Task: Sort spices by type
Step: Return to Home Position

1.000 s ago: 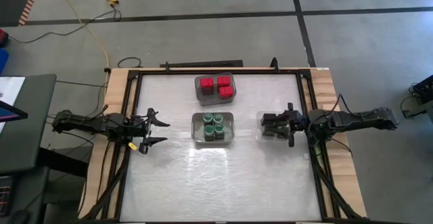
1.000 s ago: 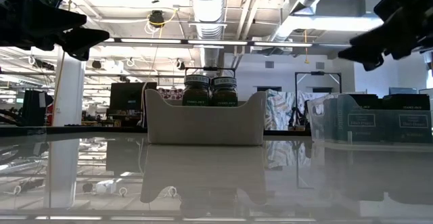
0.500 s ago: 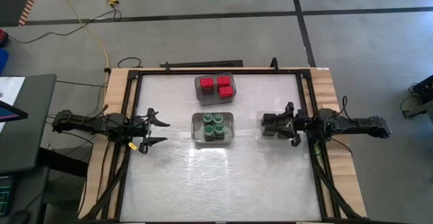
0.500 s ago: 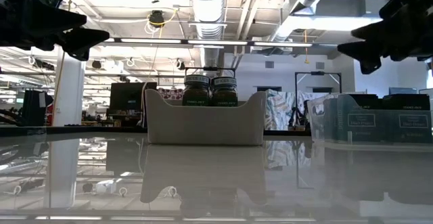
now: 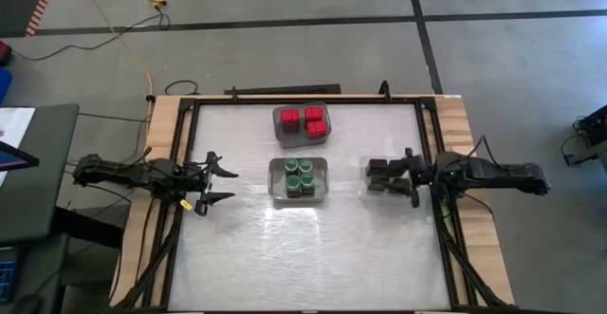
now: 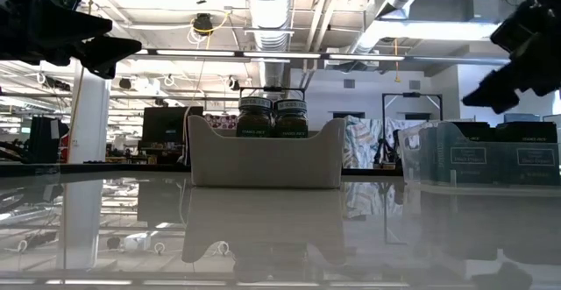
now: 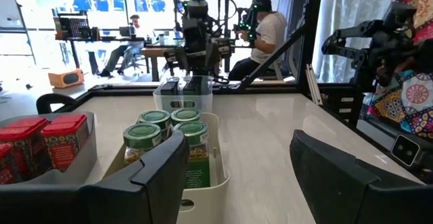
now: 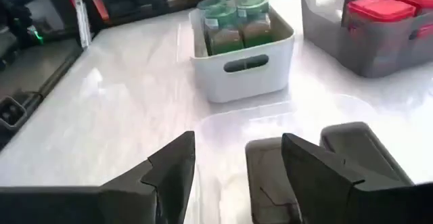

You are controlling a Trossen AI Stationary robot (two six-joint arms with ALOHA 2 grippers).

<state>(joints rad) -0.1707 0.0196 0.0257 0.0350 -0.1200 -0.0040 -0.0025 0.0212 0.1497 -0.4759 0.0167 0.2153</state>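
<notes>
Fingers spread wide on both arms, and neither holds anything. Left gripper (image 5: 226,184) hangs over the left side of the table (image 5: 313,257), pointing toward the middle and touching nothing. Right gripper (image 5: 407,176) hovers above the right end of the clear bin (image 6: 419,163), its open fingers over the black tins (image 8: 362,146) but not touching them.

The tins lie inside that bin with their long sides running arm to arm and their labels facing the front edge. I cannot count them from where they show. Between the two grippers, a white bin (image 5: 273,183) holds four green-lidded jars (image 5: 300,177), upright, two by two. Just behind it, a grey bin (image 5: 283,136) holds the red-topped containers (image 5: 306,120), also upright; three red tops show from above. Beyond the table, a person (image 7: 269,34) in a white shirt sits at a desk.
</notes>
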